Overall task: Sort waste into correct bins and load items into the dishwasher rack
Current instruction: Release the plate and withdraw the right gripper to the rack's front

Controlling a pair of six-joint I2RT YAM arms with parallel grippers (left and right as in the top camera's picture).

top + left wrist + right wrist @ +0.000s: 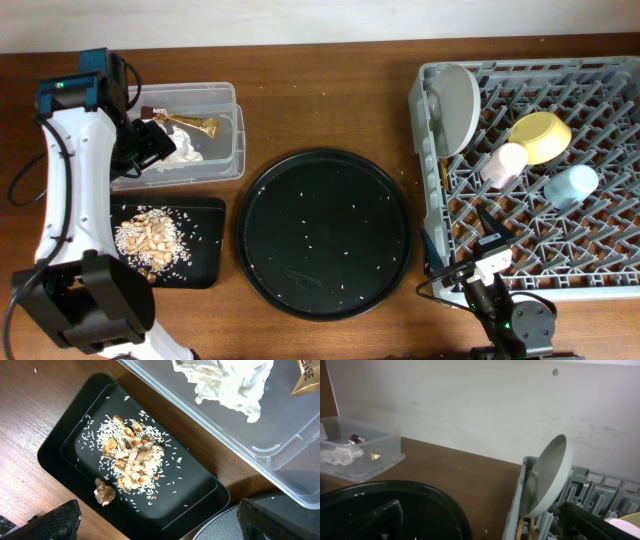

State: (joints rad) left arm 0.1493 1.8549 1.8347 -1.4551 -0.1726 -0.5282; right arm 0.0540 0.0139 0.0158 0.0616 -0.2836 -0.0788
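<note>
Left gripper (150, 143): released, empty, over the clear tub (232, 110). Tub holds one napkin (187, 152) and one wrapper (192, 125). Black rectangular tray (205, 250) sits just beside the tub, with one pile of food scraps (150, 238).

Right gripper (488, 232): released, empty, at the rack's (600, 270) near-left corner. Rack holds one plate (455, 105), one bowl (540, 137), one pink cup (503, 163) and one blue cup (572, 185).

Round black tray (325, 235) fills the mid-bench (330, 90), its rims near the bins and the rack.
</note>
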